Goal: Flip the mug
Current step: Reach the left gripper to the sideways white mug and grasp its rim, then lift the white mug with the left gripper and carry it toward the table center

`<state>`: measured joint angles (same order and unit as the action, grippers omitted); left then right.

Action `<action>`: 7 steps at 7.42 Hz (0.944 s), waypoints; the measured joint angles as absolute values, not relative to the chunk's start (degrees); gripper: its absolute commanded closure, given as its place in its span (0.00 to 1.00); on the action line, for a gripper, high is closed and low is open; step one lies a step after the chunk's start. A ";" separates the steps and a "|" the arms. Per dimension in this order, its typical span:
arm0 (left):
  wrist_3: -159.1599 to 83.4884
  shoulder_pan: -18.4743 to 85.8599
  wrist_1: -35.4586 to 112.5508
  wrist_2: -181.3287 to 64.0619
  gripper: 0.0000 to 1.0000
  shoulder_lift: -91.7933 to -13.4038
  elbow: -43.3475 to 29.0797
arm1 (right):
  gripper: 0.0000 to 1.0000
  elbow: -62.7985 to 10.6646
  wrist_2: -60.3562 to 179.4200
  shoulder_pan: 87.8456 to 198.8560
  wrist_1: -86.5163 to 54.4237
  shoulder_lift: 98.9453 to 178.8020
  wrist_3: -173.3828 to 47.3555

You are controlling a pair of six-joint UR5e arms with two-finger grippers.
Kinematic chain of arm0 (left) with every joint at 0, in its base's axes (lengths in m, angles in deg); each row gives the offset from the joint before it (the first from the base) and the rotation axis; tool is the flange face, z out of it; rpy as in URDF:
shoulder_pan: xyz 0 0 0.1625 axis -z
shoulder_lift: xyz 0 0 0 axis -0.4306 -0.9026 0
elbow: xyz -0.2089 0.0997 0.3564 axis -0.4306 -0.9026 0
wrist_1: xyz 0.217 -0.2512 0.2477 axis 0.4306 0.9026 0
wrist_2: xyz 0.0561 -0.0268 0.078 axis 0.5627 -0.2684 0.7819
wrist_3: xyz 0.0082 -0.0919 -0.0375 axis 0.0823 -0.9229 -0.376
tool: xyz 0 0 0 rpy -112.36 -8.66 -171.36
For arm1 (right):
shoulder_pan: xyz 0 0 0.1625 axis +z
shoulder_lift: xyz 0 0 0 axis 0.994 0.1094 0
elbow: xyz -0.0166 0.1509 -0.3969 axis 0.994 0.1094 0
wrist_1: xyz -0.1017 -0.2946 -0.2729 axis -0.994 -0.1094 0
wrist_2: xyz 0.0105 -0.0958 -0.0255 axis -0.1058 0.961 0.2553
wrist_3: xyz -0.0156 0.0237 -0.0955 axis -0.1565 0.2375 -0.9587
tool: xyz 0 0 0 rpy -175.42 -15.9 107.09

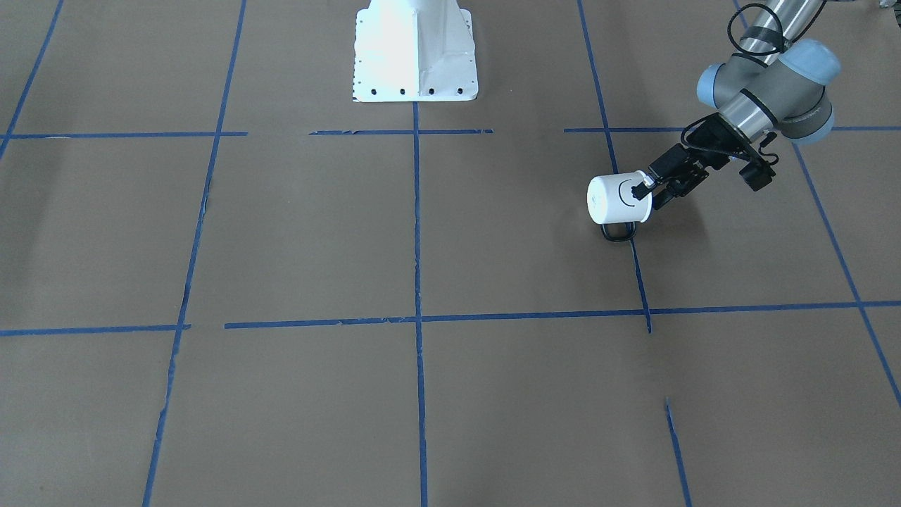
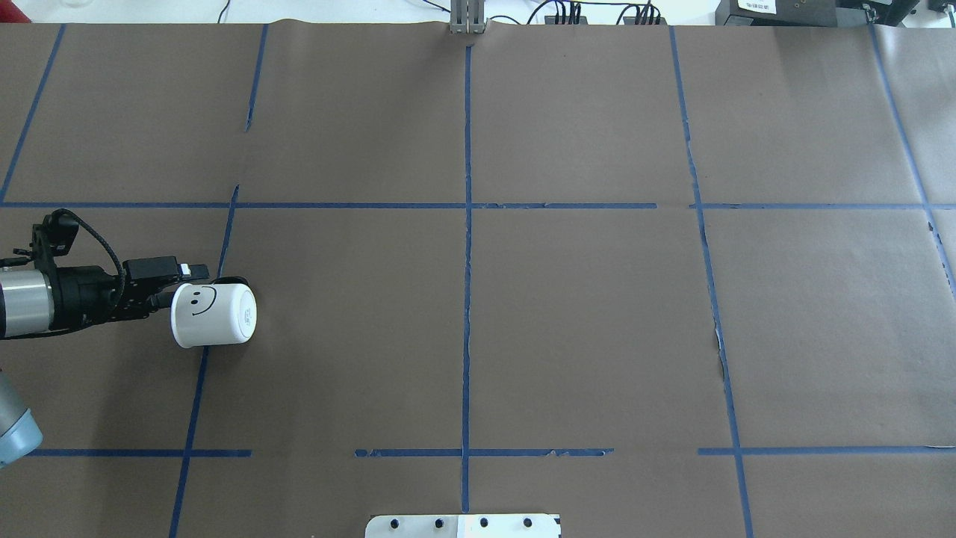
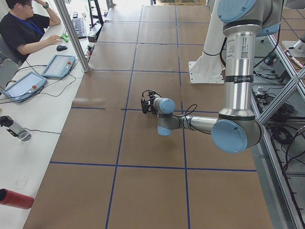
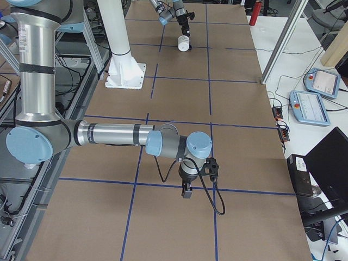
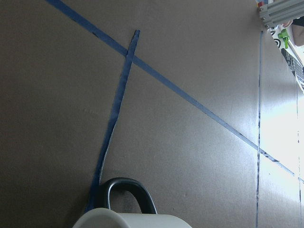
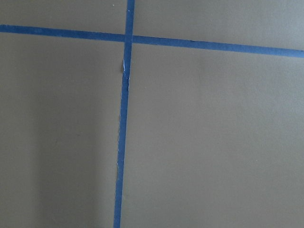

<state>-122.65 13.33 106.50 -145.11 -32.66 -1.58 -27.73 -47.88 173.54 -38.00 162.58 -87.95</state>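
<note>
My left jaws are open at the rim of the mug point(image 2: 214, 314), starting to close; it lies sideways, its axis continuing theirs, base away. The right jaws are far, state unclear.

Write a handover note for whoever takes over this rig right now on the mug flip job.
Left hand: open at the rim of the mug, starting to close.
Right hand: hangs over bare table, far from the mug, nothing seen in it; open or shut cannot be told.
Mug: on its side at the robot's left, base toward table centre, smiley up, handle toward the operators' side. Whether it touches the table is unclear.
Done: jaws brought to the rim, mug horizontal.
Left: make the grasp, finish the turn, set it down, release.
</note>
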 measured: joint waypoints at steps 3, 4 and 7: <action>-123.24 13.10 107.43 -146.07 1.00 -34.68 -0.32 | 0.00 -27.73 -47.88 173.54 -38.00 162.58 -87.95; -124.43 13.08 107.96 -148.72 1.00 -35.41 -0.45 | 0.00 -27.73 -47.88 173.54 -38.00 162.58 -87.95; -130.05 14.26 107.82 -154.49 1.00 -40.59 -1.62 | 0.00 -27.73 -47.88 173.54 -38.00 162.58 -87.95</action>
<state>-130.05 14.26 107.82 -154.49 -40.59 -1.62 -27.73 -47.88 173.54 -38.00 162.58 -87.95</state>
